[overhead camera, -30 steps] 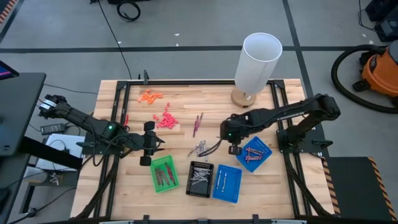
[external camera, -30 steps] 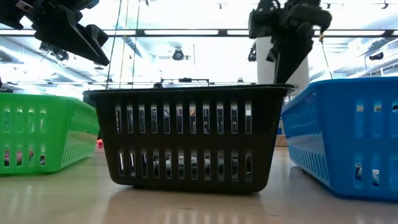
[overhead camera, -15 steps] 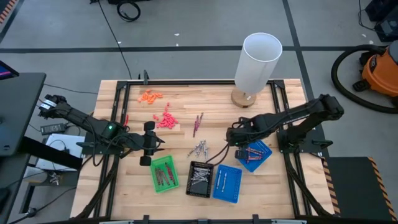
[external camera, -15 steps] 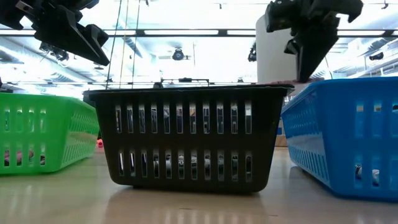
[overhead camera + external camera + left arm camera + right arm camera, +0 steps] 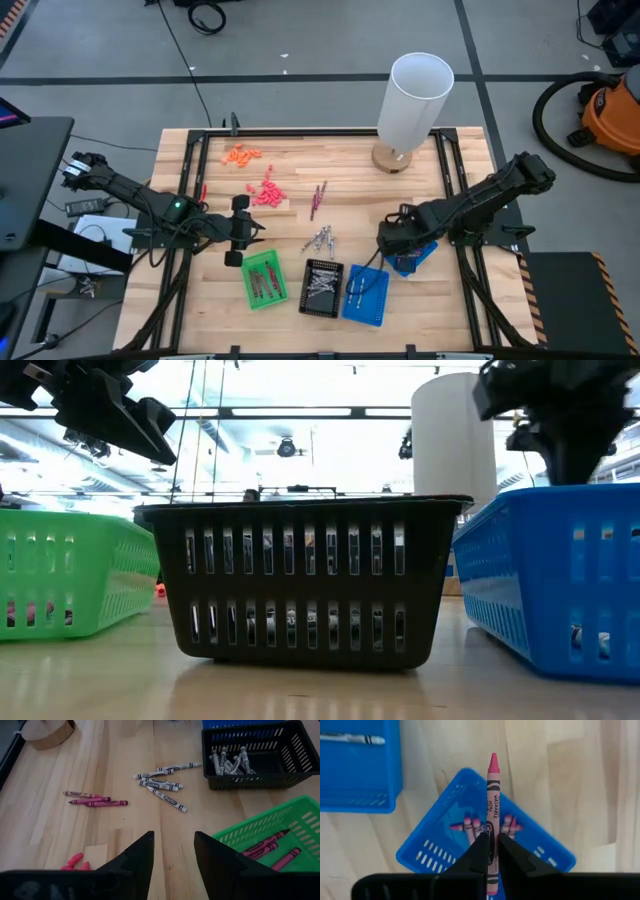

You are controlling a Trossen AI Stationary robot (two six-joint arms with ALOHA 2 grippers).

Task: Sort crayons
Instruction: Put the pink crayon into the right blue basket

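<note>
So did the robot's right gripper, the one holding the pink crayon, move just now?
Yes. In the high view the right gripper shifted from beside the loose grey crayons toward the square blue plastic basket.

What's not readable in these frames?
- High view: the right hand and arm cover most of the angled blue tray; its contents show only in the right wrist view.
- High view: the pink crayon that hand is shut on is too small to see.
- Low view: the black basket hides the loose crayons behind it.
- Left wrist view: green tray cut off by the edge.
</note>
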